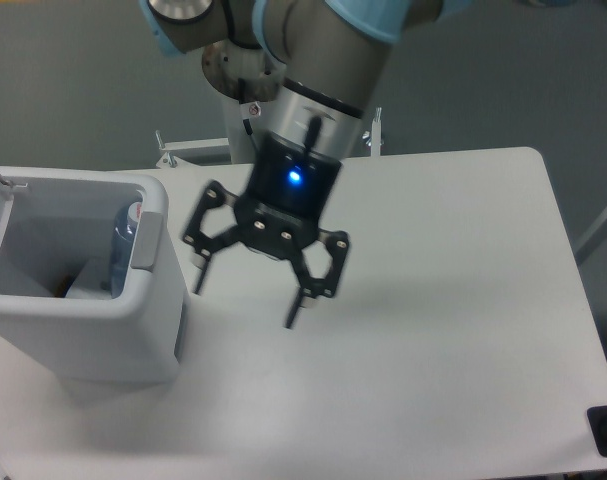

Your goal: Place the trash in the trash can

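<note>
End effector hangs over the bare white counter, just right of the trash can. Fingers spread wide, nothing between them: released and empty.

Trash can sits at the counter's left edge, lid hinged back at the far left, grey inside visible. Bottle stands upright inside it, leaning against the right inner wall, top near the rim; blue label shows. A pale shape low in the bin, beside the bottle's base, is probably the crumpled wrapper, though it is partly hidden and cannot be confirmed. No trash visible on the counter.

Relative position: both items lie left of and below the end effector, inside the bin walls, apart from the fingers. The bin's right wall stands between them.

Handling judgement: the bottle looks light, thin-walled, smooth, likely to slip or buckle under a hard squeeze; best taken across the mid-body at the label. The wrapper would be very light and soft, compressible; pinch any raised fold.

Task appears essentially done; no further grasp seems called for.
</note>
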Controlling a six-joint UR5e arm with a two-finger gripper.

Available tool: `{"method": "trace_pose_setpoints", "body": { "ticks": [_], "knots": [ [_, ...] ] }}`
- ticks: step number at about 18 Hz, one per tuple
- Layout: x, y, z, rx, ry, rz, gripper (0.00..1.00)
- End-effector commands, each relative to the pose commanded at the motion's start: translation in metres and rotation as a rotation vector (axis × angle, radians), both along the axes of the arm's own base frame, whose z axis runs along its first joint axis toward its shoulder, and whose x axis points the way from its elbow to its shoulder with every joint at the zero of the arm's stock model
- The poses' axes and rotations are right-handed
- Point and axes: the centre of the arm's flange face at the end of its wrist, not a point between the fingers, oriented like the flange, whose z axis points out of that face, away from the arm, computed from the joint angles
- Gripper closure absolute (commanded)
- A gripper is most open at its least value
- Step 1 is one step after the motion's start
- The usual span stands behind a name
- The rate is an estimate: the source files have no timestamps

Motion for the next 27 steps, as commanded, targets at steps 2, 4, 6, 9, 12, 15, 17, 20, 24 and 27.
{"method": "trace_pose_setpoints", "body": {
  "ticks": [2,4,6,9,12,15,17,20,24,27],
  "knots": [
    [-0.025,-0.005,-0.049,-0.113,0.03,0.014,0.0],
    [-0.04,-0.02,-0.071,-0.207,0.085,0.016,0.0],
    [-0.043,-0.031,-0.085,-0.274,0.104,-0.019,0.0],
    [-0.041,-0.036,-0.095,-0.34,0.1,-0.062,0.0],
    [-0.044,-0.038,-0.1,-0.378,0.124,-0.07,0.0],
    [-0.046,-0.044,-0.106,-0.446,0.156,-0.106,0.0],
    [-0.048,-0.05,-0.109,-0.533,0.169,-0.142,0.0],
    [-0.049,-0.057,-0.112,-0.622,0.199,-0.224,0.0],
    [-0.053,-0.055,-0.114,-0.689,0.233,-0.294,0.0],
    [-0.055,-0.049,-0.117,-0.694,0.237,-0.299,0.0]
  ]
}}
